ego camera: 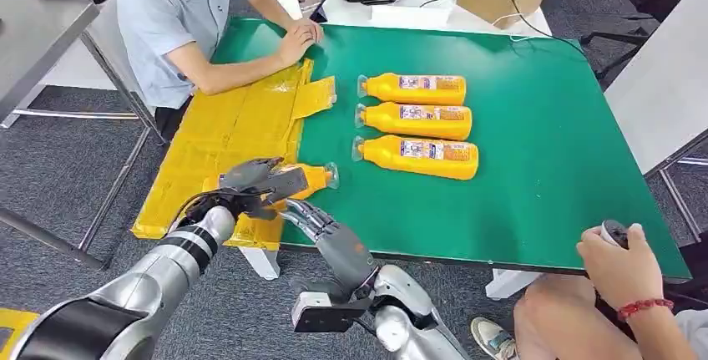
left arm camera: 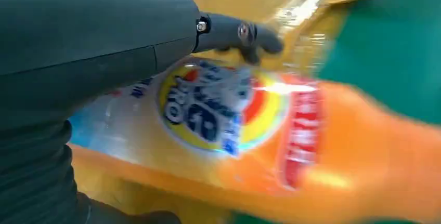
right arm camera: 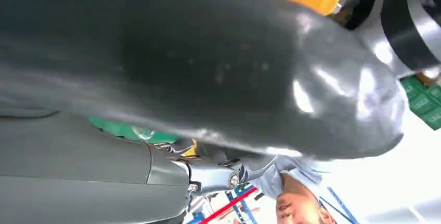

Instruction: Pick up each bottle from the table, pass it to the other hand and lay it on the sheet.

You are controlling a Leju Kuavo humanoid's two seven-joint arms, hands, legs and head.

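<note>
Four orange bottles show from the head view, and the yellow sheet (ego camera: 225,139) serves as the landmark. At the sheet's near edge, the left hand (ego camera: 250,185) is open over one bottle (ego camera: 313,178), its cap pointing away from the sheet toward the green table (ego camera: 543,143). Just beside that bottle, on the side away from the sheet, the right hand (ego camera: 313,218) is raised higher than it with fingers extended; whether it is still touching the bottle cannot be told. The handover looks to be finished. Next, the left hand would need to draw away from the bottle, which already lies flat on the sheet. Farther from the sheet, three bottles (ego camera: 417,119) lie in a row on the table. Much of the bottle on the sheet is hidden by the fingers, and its label (left arm camera: 218,109) is blurred at the left wrist.
</note>
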